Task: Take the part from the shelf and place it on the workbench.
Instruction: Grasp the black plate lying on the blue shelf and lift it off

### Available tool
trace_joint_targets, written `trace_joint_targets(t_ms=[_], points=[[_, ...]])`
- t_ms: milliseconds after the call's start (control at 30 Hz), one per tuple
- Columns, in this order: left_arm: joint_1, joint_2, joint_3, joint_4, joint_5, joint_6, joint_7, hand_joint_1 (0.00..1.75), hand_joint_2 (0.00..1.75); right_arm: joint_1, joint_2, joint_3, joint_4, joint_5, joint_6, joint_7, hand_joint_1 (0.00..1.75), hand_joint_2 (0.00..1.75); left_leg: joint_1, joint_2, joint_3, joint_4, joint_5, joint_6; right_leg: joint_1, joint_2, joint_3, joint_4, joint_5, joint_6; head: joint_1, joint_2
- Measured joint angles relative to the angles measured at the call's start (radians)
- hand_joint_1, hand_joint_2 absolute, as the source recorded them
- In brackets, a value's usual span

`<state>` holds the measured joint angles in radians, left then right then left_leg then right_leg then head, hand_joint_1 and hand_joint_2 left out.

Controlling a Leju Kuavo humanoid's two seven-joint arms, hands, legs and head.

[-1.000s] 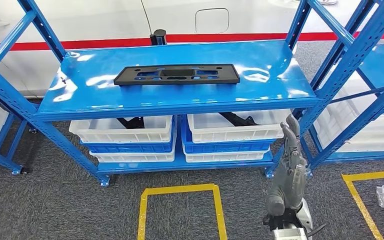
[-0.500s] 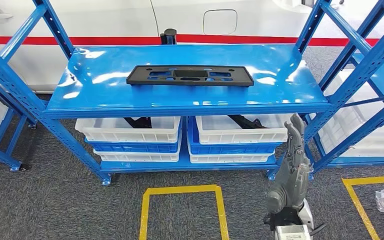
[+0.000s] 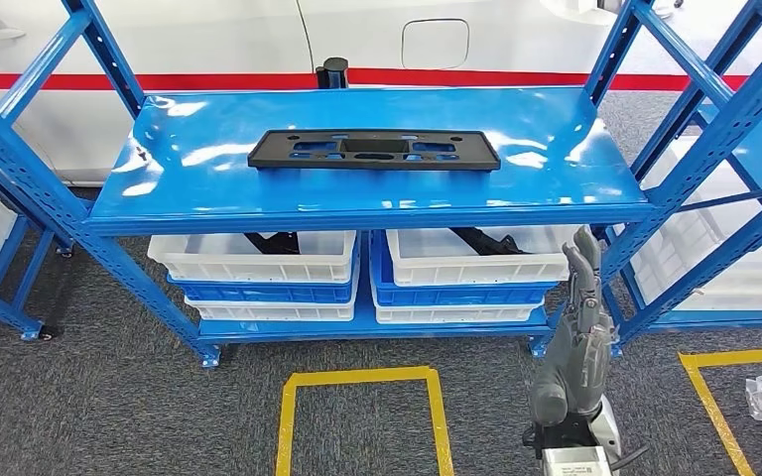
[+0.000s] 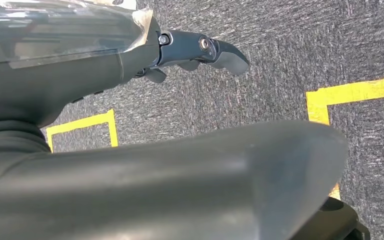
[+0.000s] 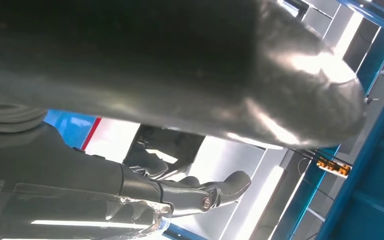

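Robot hand point(image 3: 577, 327), right, empty w/ fingers straight; part point(image 3: 374, 150) on shelf point(image 3: 208, 198).

Slight camera shift after a larger one (part point(image 3: 374, 150) itself unmoved on shelf point(image 3: 258, 193)).

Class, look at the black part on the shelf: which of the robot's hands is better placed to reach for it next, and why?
Probably the right hand: it is raised, empty, fingers pointing up toward the shelf holding the black part. The left hand hangs over the carpet, pointing at the floor.
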<state>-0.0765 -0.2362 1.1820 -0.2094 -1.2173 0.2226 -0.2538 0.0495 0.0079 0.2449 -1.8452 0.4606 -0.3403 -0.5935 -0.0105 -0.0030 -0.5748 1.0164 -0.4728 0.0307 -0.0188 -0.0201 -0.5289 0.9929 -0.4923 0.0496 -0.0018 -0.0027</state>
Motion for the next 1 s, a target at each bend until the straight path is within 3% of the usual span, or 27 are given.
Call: trace_joint_targets(t_ms=[133, 233, 300, 367, 400, 433, 500, 533, 600, 667, 733, 800, 867, 900, 933, 1000], points=[[0.000, 0.001, -0.001, 0.000, 0.000, 0.001, 0.004, 0.00, 0.00, 0.001, 0.005, 0.000, 0.000, 0.004, 0.000, 0.000, 0.00, 0.00, -0.006, 0.000, -0.001, 0.001, -0.002, 0.009, -0.006, 0.000, 0.001, -0.002, 0.001, 0.008, 0.000, 0.000], [0.000, 0.001, -0.003, 0.000, 0.000, 0.002, 0.005, 0.00, 0.00, 0.002, 0.008, -0.001, 0.000, 0.007, 0.000, -0.001, 0.00, 0.00, 0.002, -0.001, 0.011, -0.020, 0.007, 0.025, -0.007, 0.003, -0.013, 0.025, -0.014, 0.014, 0.001, 0.000], [-0.001, 0.000, -0.004, 0.000, 0.000, 0.003, 0.005, 0.00, 0.00, 0.004, 0.008, -0.002, 0.000, 0.008, 0.000, -0.001, 0.00, 0.00, 0.005, -0.001, 0.017, -0.029, 0.010, 0.033, -0.007, 0.010, -0.066, 0.130, -0.058, 0.009, 0.004, 0.000], [-0.001, 0.000, -0.004, 0.000, 0.002, 0.003, 0.006, 0.00, 0.00, 0.008, 0.008, -0.004, 0.002, 0.008, 0.000, -0.001, 0.00, 0.00, 0.005, -0.004, 0.018, -0.029, 0.009, 0.034, -0.007, 0.015, -0.142, 0.269, -0.104, 0.007, 0.005, 0.000], [0.000, -0.001, -0.004, 0.000, 0.003, 0.003, 0.007, 0.00, 0.00, 0.010, 0.008, -0.004, 0.003, 0.009, 0.000, -0.001, 0.00, 0.00, 0.005, -0.007, 0.019, -0.029, 0.007, 0.033, -0.008, 0.015, -0.162, 0.300, -0.107, 0.012, 0.004, 0.000], [0.000, -0.001, -0.004, 0.000, 0.003, 0.003, 0.008, 0.00, 0.00, 0.011, 0.008, -0.005, 0.004, 0.009, 0.000, -0.001, 0.00, 0.00, 0.006, -0.011, 0.022, -0.028, 0.005, 0.030, -0.009, 0.016, -0.162, 0.290, -0.093, 0.020, 0.005, 0.000], [0.000, -0.001, -0.004, 0.000, 0.004, 0.003, 0.008, 0.00, 0.00, 0.011, 0.008, -0.006, 0.004, 0.010, 0.000, 0.000, 0.00, 0.00, 0.010, -0.018, 0.031, -0.026, -0.003, 0.020, -0.013, 0.016, -0.100, 0.154, -0.030, 0.041, 0.005, 0.000], [0.000, -0.001, -0.004, 0.000, 0.005, 0.003, 0.009, 0.00, 0.00, 0.011, 0.008, -0.006, 0.004, 0.011, 0.001, 0.000, 0.00, 0.00, 0.009, -0.021, 0.035, -0.024, -0.008, 0.013, -0.013, 0.017, -0.068, 0.087, -0.006, 0.044, 0.006, 0.000], [0.000, 0.000, -0.004, 0.000, 0.006, 0.003, 0.010, 0.00, 0.00, 0.011, 0.009, -0.007, 0.005, 0.013, 0.002, 0.001, 0.00, 0.00, 0.006, -0.024, 0.038, -0.020, -0.019, 0.001, -0.011, 0.019, -0.030, 0.015, 0.014, 0.029, 0.006, 0.000], [0.000, 0.001, -0.004, 0.000, 0.008, 0.003, 0.010, 0.00, 0.00, 0.011, 0.011, -0.008, 0.005, 0.015, 0.003, 0.003, 0.00, 0.00, 0.008, -0.023, 0.040, -0.020, -0.026, -0.008, -0.009, 0.020, -0.026, 0.013, 0.010, 0.005, 0.004, 0.000], [0.000, 0.001, -0.004, 0.000, 0.010, 0.003, 0.011, 0.00, 0.00, 0.010, 0.014, -0.009, 0.005, 0.017, 0.004, 0.003, 0.00, 0.00, 0.012, -0.019, 0.035, -0.003, -0.039, -0.016, -0.011, 0.020, -0.018, 0.012, 0.005, -0.011, 0.003, 0.000], [-0.001, 0.001, -0.004, 0.000, 0.010, 0.003, 0.011, 0.00, 0.00, 0.010, 0.018, -0.010, 0.005, 0.021, 0.005, 0.004, 0.00, 0.00, 0.015, -0.009, -0.010, 0.089, -0.080, -0.026, -0.014, 0.018, -0.006, 0.011, -0.003, -0.027, -0.001, 0.000], [0.000, 0.002, -0.004, 0.000, 0.011, 0.003, 0.011, 0.00, 0.00, 0.011, 0.020, -0.011, 0.005, 0.024, 0.006, 0.005, 0.00, 0.00, 0.018, -0.003, -0.097, 0.233, -0.128, -0.033, -0.011, 0.015, 0.005, 0.011, -0.014, -0.037, -0.004, 0.000], [0.001, 0.002, -0.004, 0.000, 0.011, 0.003, 0.011, 0.00, 0.00, 0.011, 0.021, -0.012, 0.005, 0.026, 0.006, 0.006, 0.00, 0.00, 0.019, -0.002, -0.132, 0.279, -0.132, -0.034, -0.010, 0.015, 0.011, 0.011, -0.020, -0.038, -0.004, 0.000], [0.002, 0.002, -0.004, 0.000, 0.012, 0.003, 0.011, 0.00, 0.00, 0.011, 0.022, -0.013, 0.005, 0.026, 0.006, 0.008, 0.00, 0.00, 0.019, -0.001, -0.150, 0.288, -0.115, -0.033, -0.010, 0.015, 0.019, 0.011, -0.026, -0.038, -0.005, 0.000], [0.002, 0.002, -0.004, 0.000, 0.012, 0.004, 0.011, 0.00, 0.00, 0.011, 0.024, -0.014, 0.005, 0.027, 0.007, 0.009, 0.00, 0.00, 0.020, 0.001, -0.123, 0.187, -0.026, -0.027, -0.010, 0.016, 0.042, 0.010, -0.043, -0.034, -0.005, 0.000]])
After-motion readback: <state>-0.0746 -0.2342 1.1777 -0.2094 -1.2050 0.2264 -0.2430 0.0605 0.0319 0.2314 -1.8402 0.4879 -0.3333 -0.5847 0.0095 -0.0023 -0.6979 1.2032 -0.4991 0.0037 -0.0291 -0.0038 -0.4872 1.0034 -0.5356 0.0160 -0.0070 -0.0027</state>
